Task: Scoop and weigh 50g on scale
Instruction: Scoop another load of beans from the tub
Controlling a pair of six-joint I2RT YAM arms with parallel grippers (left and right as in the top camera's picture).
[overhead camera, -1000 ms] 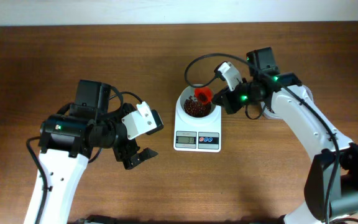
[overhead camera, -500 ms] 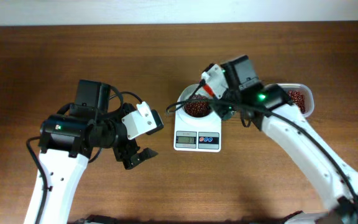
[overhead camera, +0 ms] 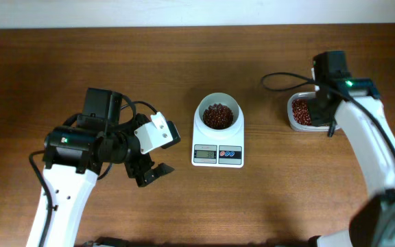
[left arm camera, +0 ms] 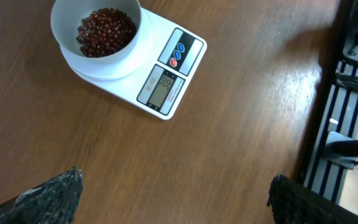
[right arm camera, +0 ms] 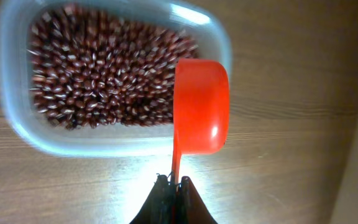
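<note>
From overhead, the scale (overhead camera: 217, 156) sits near the middle of the desk (overhead camera: 115, 62) with its display and buttons on the near side. Its white bowl (overhead camera: 201, 110) carries a shallow heap of red beans (overhead camera: 217, 116). The left pincer (overhead camera: 153, 173) hangs well above the wood, left of the scale and apart from it, with its jaws spread wide and nothing between them. Well to the right of the scale stands a clear tub (overhead camera: 289, 114) of the same beans, and the right arm reaches over its far side, hiding its own pincer in this view. The right wrist camera shows what the overhead cannot: the right pincer (right arm camera: 173, 182) is clenched on the thin handle of a red scoop (right arm camera: 201, 106). The scoop's cup hangs over the tub's right-hand rim, partly above the beans and partly above bare desk. Its glossy outer side faces the lens, so whether it holds anything cannot be told. The left wrist camera looks down between two dark, widely parted fingertips (left arm camera: 48, 193) and gives the closest look at the scale. The grey display shows digits too small to read, beside one red button and two blue ones, and the bowl sits at the scale's far end. It also shows the desk's edge and a dark frame (left arm camera: 353, 93) beyond it. Neither the tub nor the scoop appears in that view.
</note>
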